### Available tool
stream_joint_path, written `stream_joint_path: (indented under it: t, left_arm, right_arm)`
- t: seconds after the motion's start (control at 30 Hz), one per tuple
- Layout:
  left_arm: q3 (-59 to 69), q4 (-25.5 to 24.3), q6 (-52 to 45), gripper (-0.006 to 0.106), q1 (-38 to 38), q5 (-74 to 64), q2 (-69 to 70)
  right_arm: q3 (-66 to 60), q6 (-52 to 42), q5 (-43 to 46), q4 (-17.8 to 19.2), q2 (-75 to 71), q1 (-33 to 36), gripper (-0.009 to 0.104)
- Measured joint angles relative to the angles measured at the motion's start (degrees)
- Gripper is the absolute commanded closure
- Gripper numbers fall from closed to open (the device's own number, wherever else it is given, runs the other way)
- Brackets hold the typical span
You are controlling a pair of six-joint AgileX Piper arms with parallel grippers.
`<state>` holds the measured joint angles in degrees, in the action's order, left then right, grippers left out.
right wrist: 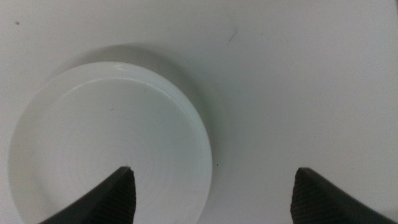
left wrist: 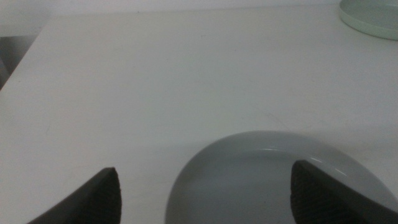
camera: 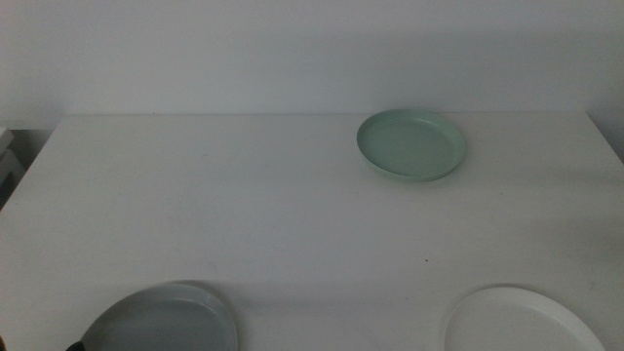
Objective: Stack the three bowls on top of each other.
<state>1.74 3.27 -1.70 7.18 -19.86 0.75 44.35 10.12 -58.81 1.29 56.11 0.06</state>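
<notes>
My middle camera looked forward and down over the table [camera: 244, 195]. Both wrist cameras sat low and close; the left one shared the grey bowl [left wrist: 273, 180] and, upper right, the mint bowl [left wrist: 373, 15].

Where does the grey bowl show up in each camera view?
Middle view: grey bowl at the bottom left edge, partly cut off.
Left wrist view: low in the picture, under the open left pincer.
Right wrist view: not in it; only the white bowl shows.
Shared landmark: mint green bowl, in middle and left wrist views.

Three bowls [camera: 410, 144] apart (unstacked)
</notes>
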Motion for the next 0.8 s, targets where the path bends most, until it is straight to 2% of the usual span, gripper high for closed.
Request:
stream_joint_path:
  t: [0.37, 0.8]
  left_arm:
    - [0.0, 0.0, 0.0, 0.01, 0.0, 0.0, 0.0]
    - [0.0, 0.0, 0.0, 0.01, 0.0, 0.0, 0.0]
  right_arm:
    - [-12.0, 0.0, 12.7, -1.9, 4.3, 0.0, 0.031]
    - [-14.7, 0.0, 19.9, -1.9, 17.5, 0.0, 0.05]
